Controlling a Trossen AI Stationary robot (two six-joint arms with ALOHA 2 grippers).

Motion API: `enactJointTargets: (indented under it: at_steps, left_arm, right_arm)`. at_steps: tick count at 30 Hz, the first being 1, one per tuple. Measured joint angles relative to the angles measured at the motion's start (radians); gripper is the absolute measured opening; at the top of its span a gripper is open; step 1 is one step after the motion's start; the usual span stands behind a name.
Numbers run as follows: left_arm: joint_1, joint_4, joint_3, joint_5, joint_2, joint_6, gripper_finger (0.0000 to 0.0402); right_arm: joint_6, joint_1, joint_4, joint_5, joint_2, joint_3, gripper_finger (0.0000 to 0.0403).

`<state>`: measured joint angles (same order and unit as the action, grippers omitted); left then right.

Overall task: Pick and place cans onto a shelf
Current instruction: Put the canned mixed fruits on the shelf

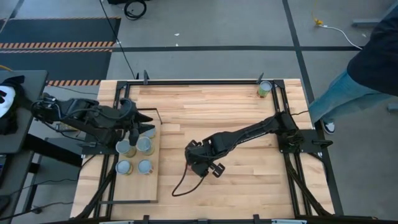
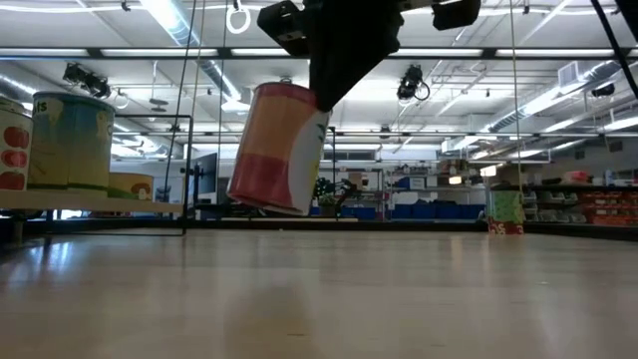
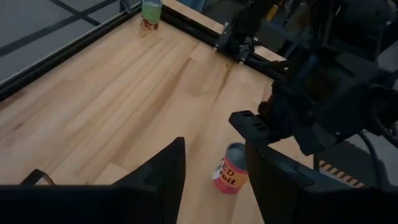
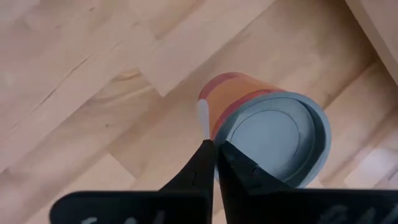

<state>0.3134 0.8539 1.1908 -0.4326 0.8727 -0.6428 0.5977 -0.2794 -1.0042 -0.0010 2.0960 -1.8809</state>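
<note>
My right gripper (image 1: 200,160) is over the middle of the table, shut on a red, orange and white can (image 2: 277,150) with a grey-blue top (image 4: 273,140). The can hangs clear of the table. My left gripper (image 1: 144,123) is open and empty above the shelf's far part; its fingers (image 3: 165,180) show in the left wrist view. The shelf (image 1: 149,186) is a light-wood board in a black frame at the table's left. Several cans (image 1: 134,155) stand upright on it. One more can (image 1: 265,89) stands at the table's far right corner. My right gripper pinches the can's top rim (image 4: 216,144) between its two fingers, which are almost closed. One finger is on the outer wall and one on the lid side. The fingers come from above. The can hangs tilted below them, its bottom clear of the table (image 2: 269,204).
A black cable (image 1: 180,186) loops out from my right gripper's wrist above the table. Black frame rails run along the table's edges. A person in jeans (image 1: 348,93) stands beyond the table's right side. Bare wood lies between the shelf and the far right can.
</note>
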Motion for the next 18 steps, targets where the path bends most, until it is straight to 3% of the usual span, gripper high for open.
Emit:
enactJointTargets:
  at_steps: [11,18]
  left_arm:
    - [-0.008,-0.044,0.0,-0.095,0.066,0.1,0.0246]
    - [-0.065,-0.071,0.0,-0.094,0.101,0.102,0.0265]
  right_arm:
    - [0.008,0.0,0.017,-0.049,-0.002,0.023,0.0022]
    - [0.008,0.018,0.116,-0.078,0.007,0.037,0.0082]
